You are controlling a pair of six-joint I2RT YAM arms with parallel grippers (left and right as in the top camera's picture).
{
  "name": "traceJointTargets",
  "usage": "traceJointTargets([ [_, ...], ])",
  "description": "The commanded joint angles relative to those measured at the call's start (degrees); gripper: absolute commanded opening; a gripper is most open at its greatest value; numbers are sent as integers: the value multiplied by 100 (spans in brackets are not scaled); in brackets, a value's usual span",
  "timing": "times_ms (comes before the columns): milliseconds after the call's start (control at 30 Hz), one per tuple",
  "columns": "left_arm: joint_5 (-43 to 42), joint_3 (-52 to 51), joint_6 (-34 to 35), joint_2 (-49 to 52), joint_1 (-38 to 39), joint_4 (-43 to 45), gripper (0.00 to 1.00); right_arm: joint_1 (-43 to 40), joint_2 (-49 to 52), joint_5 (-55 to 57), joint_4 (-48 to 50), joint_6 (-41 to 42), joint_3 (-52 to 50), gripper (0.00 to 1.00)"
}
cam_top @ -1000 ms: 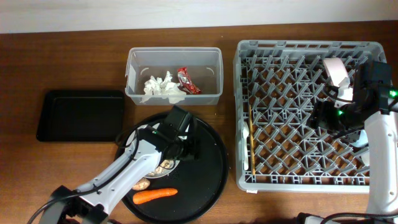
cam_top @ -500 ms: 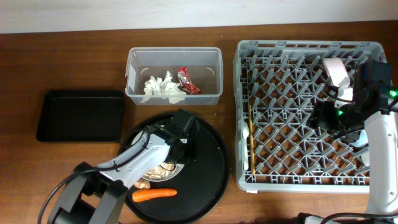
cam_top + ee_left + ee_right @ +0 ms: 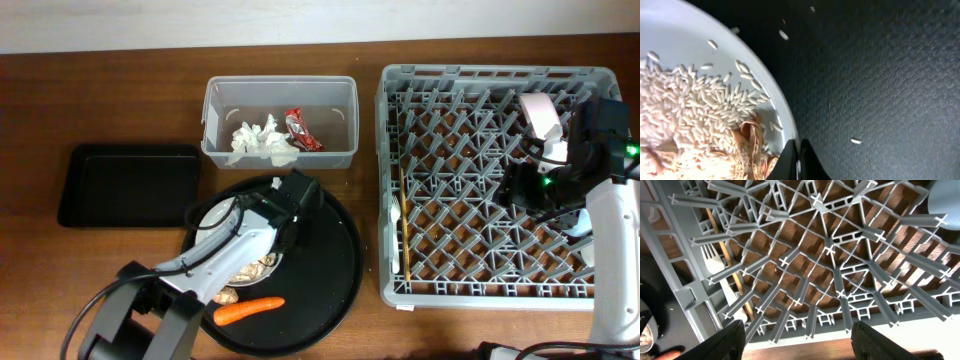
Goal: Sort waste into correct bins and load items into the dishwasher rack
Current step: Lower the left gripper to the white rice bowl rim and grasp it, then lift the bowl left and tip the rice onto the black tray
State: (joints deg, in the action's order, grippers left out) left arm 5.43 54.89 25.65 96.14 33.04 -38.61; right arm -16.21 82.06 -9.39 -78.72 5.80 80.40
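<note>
In the left wrist view my left gripper (image 3: pixel 800 161) is shut on the rim of the white plate (image 3: pixel 685 35), which holds rice scraps (image 3: pixel 695 100) and brown bits (image 3: pixel 752 142). Overhead, the left gripper (image 3: pixel 282 240) sits at the plate's (image 3: pixel 213 213) right edge on the round black tray (image 3: pixel 330 270). The carrot (image 3: pixel 248 309) and a brown lump (image 3: pixel 228 296) lie near the tray's front. My right gripper (image 3: pixel 802 345) hangs open over the grey dishwasher rack (image 3: pixel 830 250), holding nothing. The rack (image 3: pixel 480 75) holds chopsticks (image 3: pixel 404 215) and a fork (image 3: pixel 395 235).
The clear tub (image 3: pixel 225 100) behind the round tray holds the tissue (image 3: pixel 262 142) and red wrapper (image 3: pixel 303 130). A shallow black tray (image 3: pixel 130 185) lies at the left. A white bowl (image 3: pixel 538 115) stands in the rack's far right, and a pale blue cup (image 3: pixel 945 195) lies nearby.
My left gripper has gone from open to shut on the plate's rim, shifting slightly toward the tub. The right arm has not moved.
</note>
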Motion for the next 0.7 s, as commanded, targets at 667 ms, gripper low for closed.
traceJointTargets([
  [667, 516, 1641, -214, -17, -39, -2070, 1, -31, -22, -52, -13, -48, 0, 72],
])
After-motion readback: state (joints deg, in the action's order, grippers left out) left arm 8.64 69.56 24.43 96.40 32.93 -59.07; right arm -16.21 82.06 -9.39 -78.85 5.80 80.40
